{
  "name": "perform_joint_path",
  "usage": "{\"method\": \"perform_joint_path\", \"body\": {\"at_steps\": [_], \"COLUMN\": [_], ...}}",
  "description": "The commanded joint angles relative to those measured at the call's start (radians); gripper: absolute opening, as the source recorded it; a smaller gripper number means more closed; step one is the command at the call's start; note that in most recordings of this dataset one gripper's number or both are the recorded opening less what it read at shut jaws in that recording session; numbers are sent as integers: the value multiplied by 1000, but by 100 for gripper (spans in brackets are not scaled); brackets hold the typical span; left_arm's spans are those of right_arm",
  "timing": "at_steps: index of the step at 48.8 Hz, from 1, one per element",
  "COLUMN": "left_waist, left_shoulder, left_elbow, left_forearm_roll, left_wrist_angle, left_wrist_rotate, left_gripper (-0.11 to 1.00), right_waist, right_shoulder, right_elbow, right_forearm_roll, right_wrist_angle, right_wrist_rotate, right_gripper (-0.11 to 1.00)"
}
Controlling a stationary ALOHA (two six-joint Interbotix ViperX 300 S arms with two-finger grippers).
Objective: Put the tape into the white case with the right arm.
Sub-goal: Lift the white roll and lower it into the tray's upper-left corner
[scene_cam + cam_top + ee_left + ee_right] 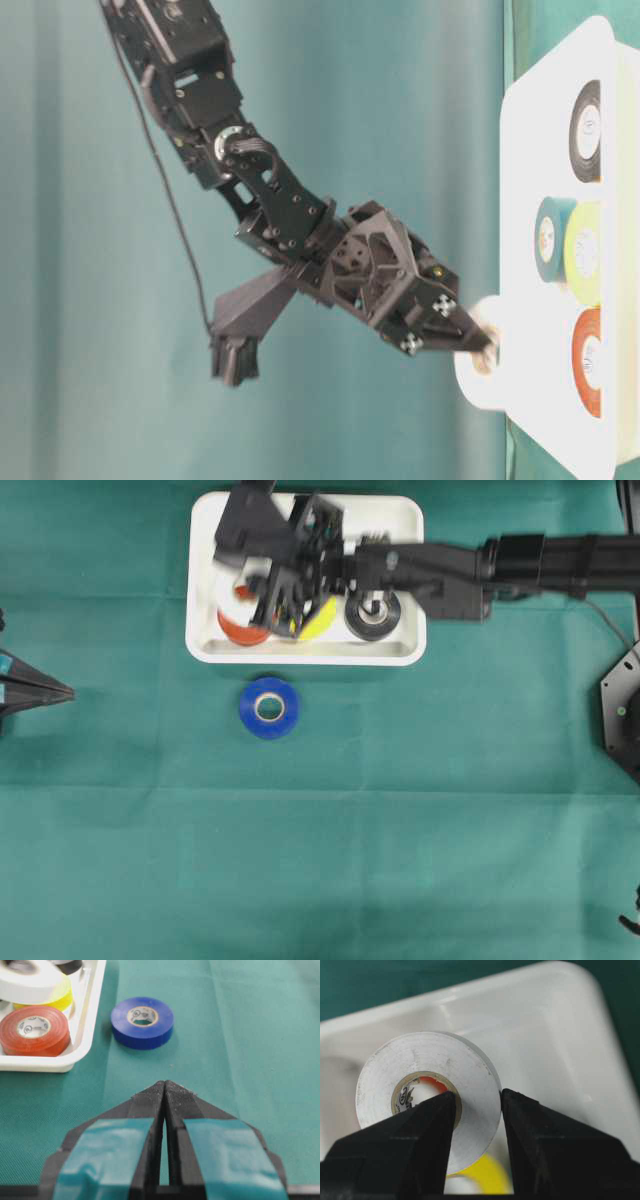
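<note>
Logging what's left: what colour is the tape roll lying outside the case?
Blue tape roll, seen best in the left wrist view.

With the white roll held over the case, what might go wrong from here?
1. The right tool pinches only one wall of the white tape, one finger through its core; the roll could slip or swing.
2. It hangs above the red roll and yellow roll in the white case; released here, it may land on them and tip.
3. The blue roll remains outside on the cloth.
</note>
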Motion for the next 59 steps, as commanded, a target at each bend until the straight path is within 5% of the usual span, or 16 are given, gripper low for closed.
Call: {"method": "perform_joint_path", "body": {"at_steps": [1, 21, 40, 45, 53, 59], "left_waist": [-3, -3, -3, -3, -3, -3], "left_shoulder": [8, 9, 9, 9, 9, 9], "left_elbow": [-9, -9, -9, -9, -9, -9], "left_forearm_roll": [-2, -3, -2, -2, -3, -2], "left_wrist_angle": [-11, -9, -11, -9, -11, -11], "left_wrist_rotate": [0, 0, 0, 0, 0, 2], "left_gripper": [0, 0, 0, 0, 0, 0], "right_waist": [-25, -61, -78, -78, -78, -78], "right_shoulder": [-49, -49, -31, -29, -29, -31], "right_elbow": [-3, 34, 35, 37, 44, 57], "right_forearm_roll": [-6, -107, -112, -112, -112, -112], "right_wrist_angle": [-15, -133, -153, -153, -158, -155], "right_wrist_rotate": [-2, -2, 2, 0, 2, 3], "right_gripper": [2, 2, 3, 21, 68, 61]}}
